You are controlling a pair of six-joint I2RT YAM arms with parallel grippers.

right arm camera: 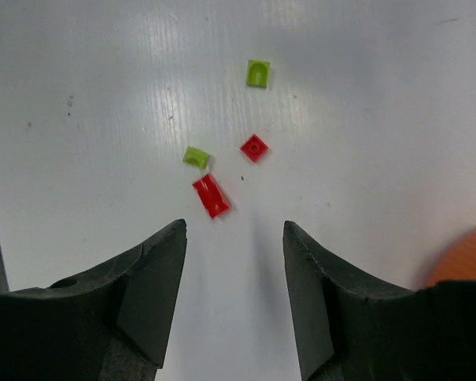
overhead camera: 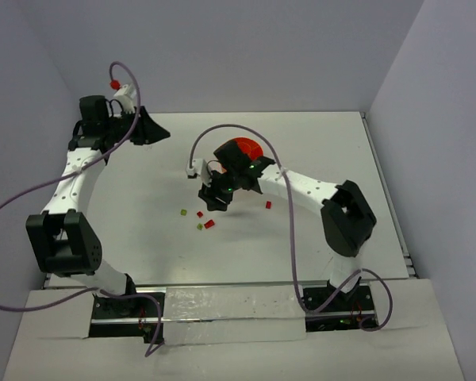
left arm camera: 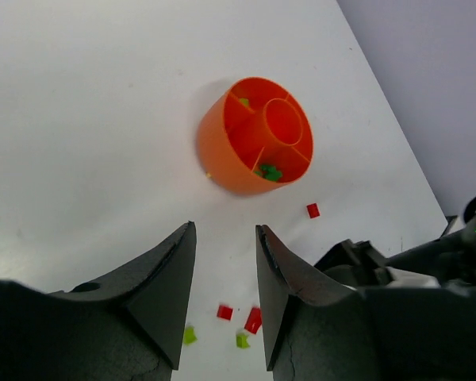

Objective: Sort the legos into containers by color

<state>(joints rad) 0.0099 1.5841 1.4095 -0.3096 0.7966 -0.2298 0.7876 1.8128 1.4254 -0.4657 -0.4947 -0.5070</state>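
Note:
The orange bowl with inner dividers stands on the white table; in the top view the right arm hides much of the bowl. Green legos lie in two compartments. On the table lie a long red lego, a square red one and two green ones. A lone red lego lies near the bowl. My right gripper hovers open just short of the long red lego, nothing between its fingers. My left gripper is open and empty, far back at the left.
The right arm's wrist and cable stretch over the table's middle, beside the bowl. Grey walls close the table at the back and both sides. The table's right edge runs close to the right arm's elbow.

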